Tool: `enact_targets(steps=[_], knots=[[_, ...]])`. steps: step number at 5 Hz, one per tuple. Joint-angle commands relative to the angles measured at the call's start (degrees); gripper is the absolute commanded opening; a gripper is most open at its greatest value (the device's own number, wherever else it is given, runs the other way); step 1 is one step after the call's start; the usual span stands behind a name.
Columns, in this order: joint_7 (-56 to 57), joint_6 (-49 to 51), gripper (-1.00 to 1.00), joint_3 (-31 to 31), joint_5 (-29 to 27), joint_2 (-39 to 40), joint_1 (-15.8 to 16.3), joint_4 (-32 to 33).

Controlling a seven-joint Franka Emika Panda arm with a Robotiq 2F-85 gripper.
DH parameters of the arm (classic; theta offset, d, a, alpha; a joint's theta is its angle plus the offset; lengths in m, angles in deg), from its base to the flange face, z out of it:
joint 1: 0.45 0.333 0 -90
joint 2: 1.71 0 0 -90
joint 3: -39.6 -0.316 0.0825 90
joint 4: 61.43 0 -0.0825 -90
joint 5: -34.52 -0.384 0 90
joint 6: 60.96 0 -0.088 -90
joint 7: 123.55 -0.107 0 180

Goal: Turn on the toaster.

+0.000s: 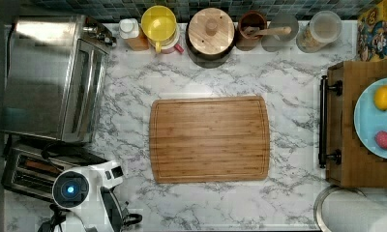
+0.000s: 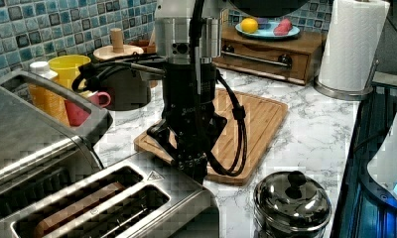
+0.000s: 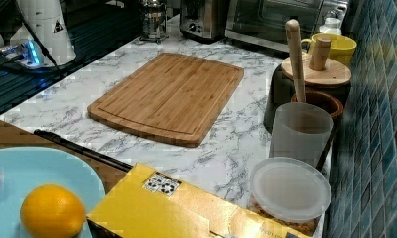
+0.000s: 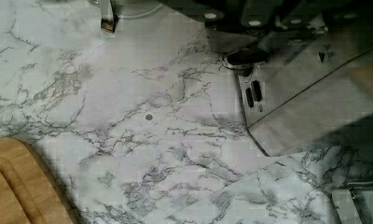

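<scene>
Though the gripper (image 2: 193, 166) hangs straight down at the toaster's (image 2: 137, 198) end, whether its fingers are parted or closed cannot be told (dark parts bunch at the tip); nothing looks held. It seems set there to press the lever (image 4: 243, 57), seen just under it in the wrist view. The toaster sits at the top view's lower left, beside the oven (image 1: 51, 77), its slots and long axis running toward the board (image 1: 209, 139).
</scene>
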State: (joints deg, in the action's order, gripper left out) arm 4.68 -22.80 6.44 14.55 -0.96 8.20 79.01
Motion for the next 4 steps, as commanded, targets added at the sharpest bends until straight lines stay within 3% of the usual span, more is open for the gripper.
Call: enact_targets(steps=[1, 4], knots=[[5.2, -6.5, -1.0, -3.1, -0.7, 13.1, 3.7, 5.7], [5.0, -6.5, -1.0, -3.5, -0.5, 13.2, 3.3, 5.7]])
